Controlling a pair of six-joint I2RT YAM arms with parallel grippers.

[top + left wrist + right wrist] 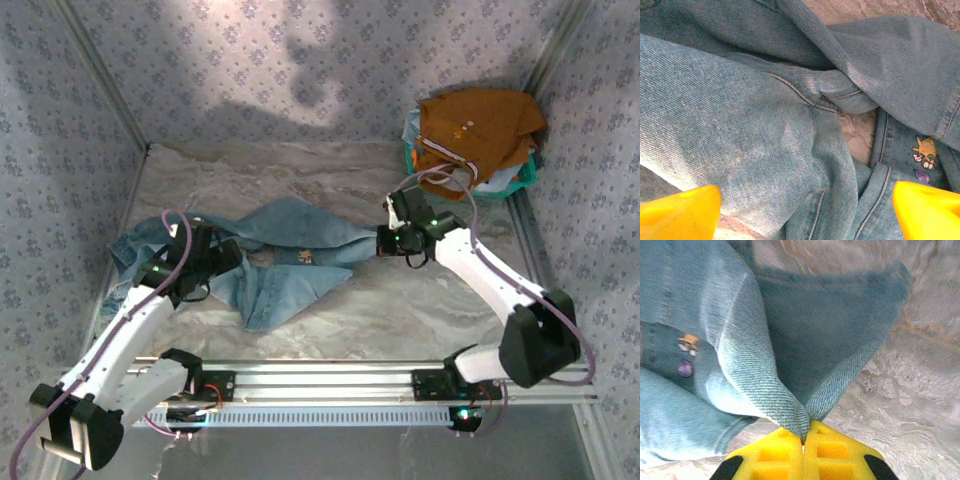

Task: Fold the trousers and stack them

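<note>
The right jaws are clenched on a pinched fold at the right end of the trousers, their yellow pads pressed together around the denim. The left jaws stand released and spread wide just above the trousers' left half. The trousers lie crumpled on the pale marbled surface, with a small cartoon patch near their middle. Beyond their right end, well apart, an orange-brown garment is heaped on a teal basket.

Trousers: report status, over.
Right tool shut on trousers edge. Left tool open over the denim. Orange garment in far-right basket, apart.
</note>
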